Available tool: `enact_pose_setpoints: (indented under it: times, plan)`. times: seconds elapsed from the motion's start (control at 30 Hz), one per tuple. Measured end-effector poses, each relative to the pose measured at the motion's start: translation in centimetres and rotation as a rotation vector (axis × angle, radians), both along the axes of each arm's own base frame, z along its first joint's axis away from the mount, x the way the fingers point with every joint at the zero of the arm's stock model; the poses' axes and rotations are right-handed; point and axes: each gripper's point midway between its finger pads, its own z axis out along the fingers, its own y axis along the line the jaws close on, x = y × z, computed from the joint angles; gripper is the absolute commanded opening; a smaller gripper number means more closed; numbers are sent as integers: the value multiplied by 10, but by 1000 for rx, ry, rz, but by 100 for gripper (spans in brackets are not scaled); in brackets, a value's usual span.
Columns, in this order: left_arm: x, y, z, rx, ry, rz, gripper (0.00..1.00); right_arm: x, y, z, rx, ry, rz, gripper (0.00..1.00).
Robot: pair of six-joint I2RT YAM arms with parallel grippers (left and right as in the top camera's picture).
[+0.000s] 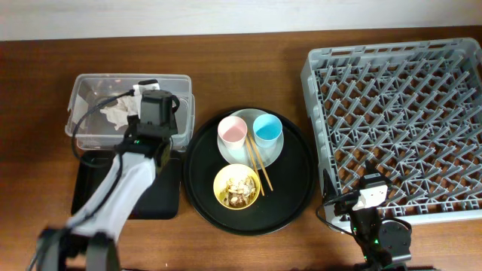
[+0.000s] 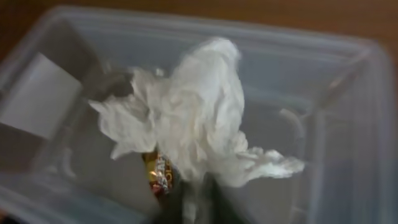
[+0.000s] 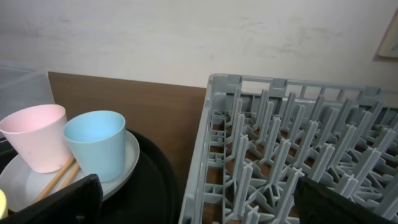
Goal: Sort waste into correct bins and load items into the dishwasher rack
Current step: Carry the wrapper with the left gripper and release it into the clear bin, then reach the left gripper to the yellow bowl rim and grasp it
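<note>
My left gripper (image 1: pixel 151 94) hangs over the clear plastic box (image 1: pixel 132 77). A crumpled white tissue (image 2: pixel 199 118) rises from between its narrow, blurred jaws (image 2: pixel 196 205), inside the box (image 2: pixel 336 99). More tissue (image 1: pixel 114 113) lies in the box. On the round black tray stand a pink cup (image 1: pixel 232 132) and a blue cup (image 1: pixel 266 129) on the pale plate (image 1: pixel 277 149), with chopsticks (image 1: pixel 257 162) leaning off it. A yellow bowl (image 1: pixel 237 187) holds brownish scraps. My right gripper (image 3: pixel 199 208) is open and empty by the grey dishwasher rack (image 1: pixel 407 113).
A shallow black rectangular tray (image 1: pixel 162 199) lies under my left arm, below the clear box. The round black tray (image 1: pixel 294 188) sits between that box and the rack. A gold foil wrapper (image 2: pixel 158 174) shows under the tissue. The rack's near-left corner (image 3: pixel 214 124) is right before my right gripper.
</note>
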Motion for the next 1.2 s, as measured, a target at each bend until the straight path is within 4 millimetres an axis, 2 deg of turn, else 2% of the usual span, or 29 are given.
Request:
enact_pose_setpoints:
  times: [0.03, 0.07, 0.13, 0.23, 0.33, 0.4, 0.53, 0.6, 0.67, 0.77, 0.9, 1.03, 1.2]
  plan:
    - [0, 1, -3, 0, 7, 3, 60, 0, 0, 0, 0, 0, 0, 99]
    - [3, 5, -20, 2, 35, 15, 62, 0, 0, 0, 0, 0, 0, 99]
    - [6, 7, -24, 3, 38, 17, 63, 0, 0, 0, 0, 0, 0, 99]
    - [11, 5, -17, 1, 9, 4, 66, 0, 0, 0, 0, 0, 0, 99]
    - [5, 1, -7, -9, 21, -23, 66, 0, 0, 0, 0, 0, 0, 99]
    - [-3, -7, 13, -43, 9, -65, 66, 0, 0, 0, 0, 0, 0, 99]
    - [-32, -42, 64, -159, -40, -198, 56, 0, 0, 0, 0, 0, 0, 99]
    - [-60, -65, 81, -243, -24, -281, 46, 0, 0, 0, 0, 0, 0, 99]
    - [-96, -87, 87, -324, 39, -361, 40, 0, 0, 0, 0, 0, 0, 99]
    - [-142, -114, 81, -389, 159, -455, 39, 0, 0, 0, 1, 0, 0, 99]
    - [-184, -137, 60, -412, 333, -525, 36, 0, 0, 0, 0, 0, 0, 99]
    - [-202, -165, 50, -423, 389, -592, 34, 0, 0, 0, 0, 0, 0, 99]
    - [-205, -186, 19, -387, 447, -581, 31, 0, 0, 0, 0, 0, 0, 99]
